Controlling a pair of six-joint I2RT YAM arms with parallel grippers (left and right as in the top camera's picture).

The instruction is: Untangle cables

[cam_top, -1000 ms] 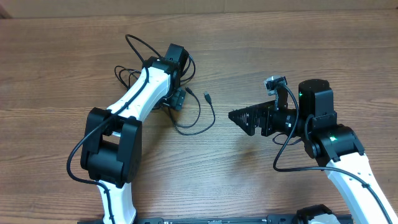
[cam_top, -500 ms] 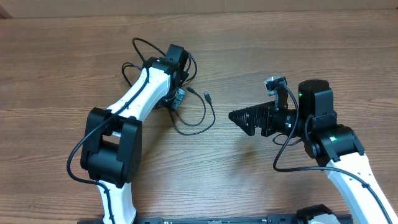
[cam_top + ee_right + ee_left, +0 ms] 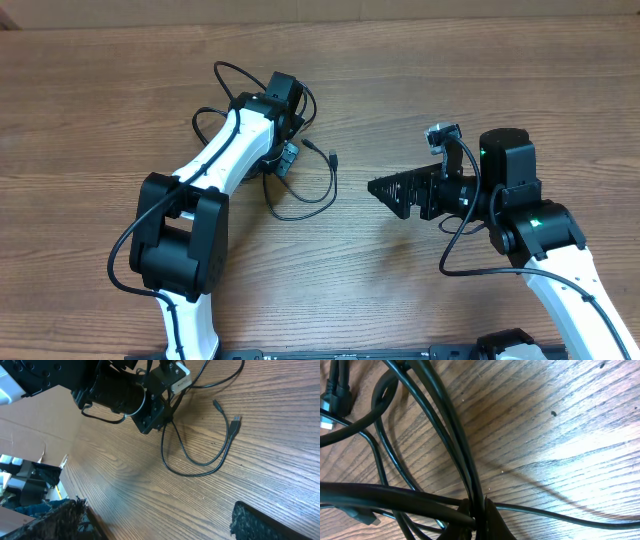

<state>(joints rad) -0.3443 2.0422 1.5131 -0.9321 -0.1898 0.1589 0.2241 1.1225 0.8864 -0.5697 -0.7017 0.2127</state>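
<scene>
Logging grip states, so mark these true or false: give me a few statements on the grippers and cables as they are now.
The left gripper is shut on the cables. True.
The right gripper holds a plug. False: it is open, empty and apart from the cables.
A loose cable loop lies on the table between the two grippers. True.
The table is white plastic. False: it is brown wood.

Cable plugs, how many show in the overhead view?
2. One plug lies just right of the left gripper, which pinches the cables; the other plug lies farther right. Others may be hidden under the arm.
</scene>
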